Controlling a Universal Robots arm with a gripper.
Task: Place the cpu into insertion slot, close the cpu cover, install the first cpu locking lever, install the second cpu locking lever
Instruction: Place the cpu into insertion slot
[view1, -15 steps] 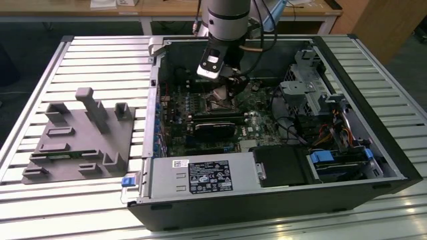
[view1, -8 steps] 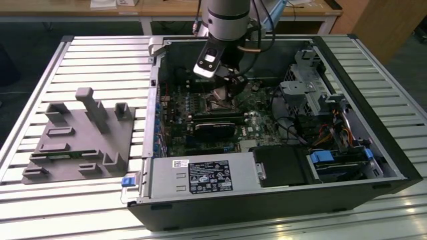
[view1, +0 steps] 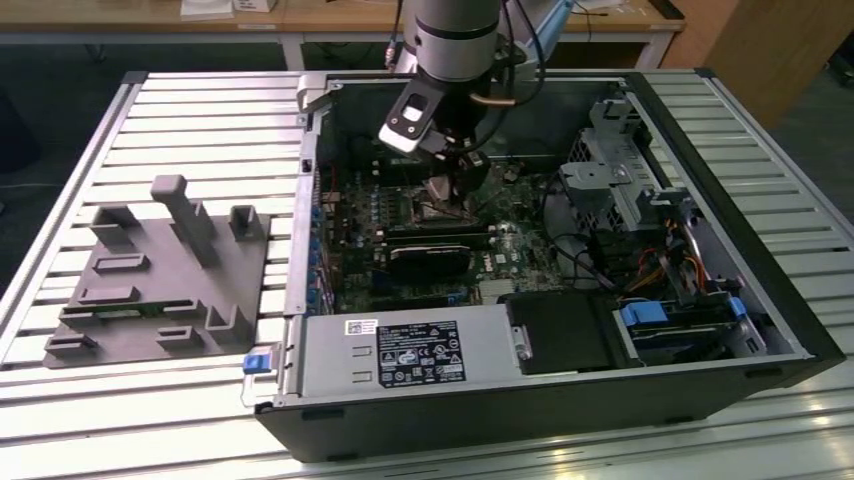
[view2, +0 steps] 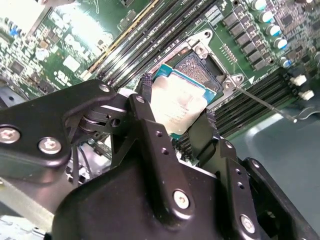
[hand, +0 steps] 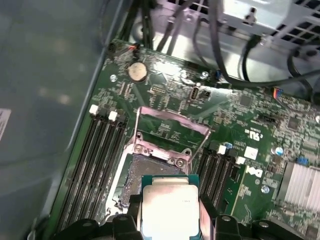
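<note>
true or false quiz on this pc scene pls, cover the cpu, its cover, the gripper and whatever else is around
1. The gripper is shut on the cpu. True.
2. The cpu cover is closed over the socket. False: it stands flipped open, and the board shows through its open centre.
3. The cpu sits fully in the socket. False: the fingers hold it, and part of the socket's contact field is bare.
4. A round coin cell sits on the motherboard beyond the cover. True.
5. The grey fixture plate lies inside the computer case. False: it lies on the slatted table outside the case, at the exterior view's left.
</note>
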